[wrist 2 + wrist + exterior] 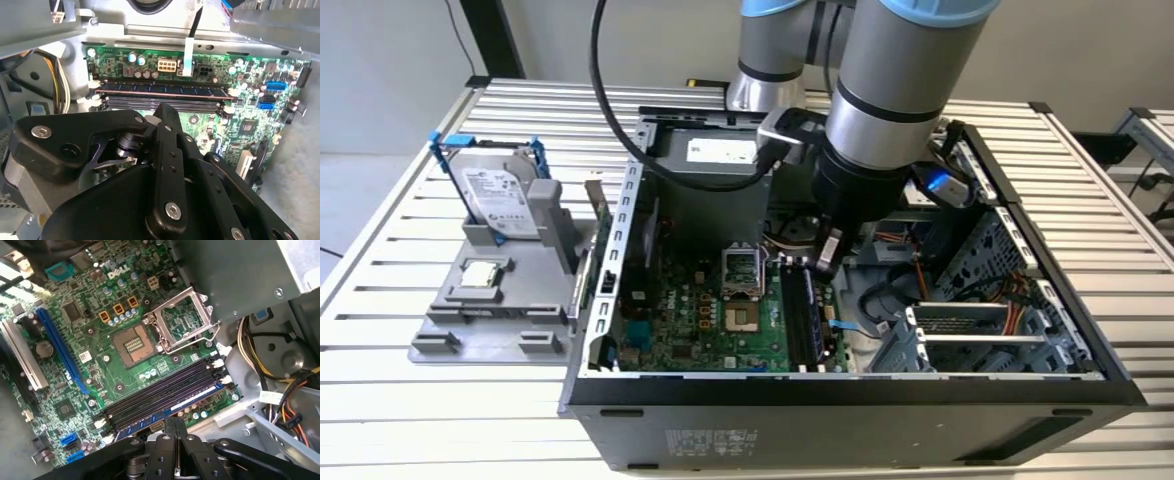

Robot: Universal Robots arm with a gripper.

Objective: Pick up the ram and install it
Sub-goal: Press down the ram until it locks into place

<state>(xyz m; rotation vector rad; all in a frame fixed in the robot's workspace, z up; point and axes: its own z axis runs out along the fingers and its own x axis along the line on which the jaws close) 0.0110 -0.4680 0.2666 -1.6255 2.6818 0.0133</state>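
Observation:
The ram (160,90) is a dark blue-green strip with a row of chips. It stands on edge in one of the long black motherboard slots (803,318) inside the open computer case (854,400). In the first wrist view the ram (172,407) sits in the slot nearest my fingers. My gripper (826,265) hangs straight above the slots. Its fingertips (170,426) are pressed together, right over the middle of the ram's upper edge, and nothing is between them. I cannot tell whether they touch the ram. The gripper's black body (165,165) hides the board beneath it.
An open processor socket (182,322) lies beside the slots. Cable bundles (280,380) and a metal drive cage (974,340) crowd the case on the exterior view's right. A hard drive in a blue frame (500,195) stands on a grey fixture (494,310) on the slatted table, left of the case.

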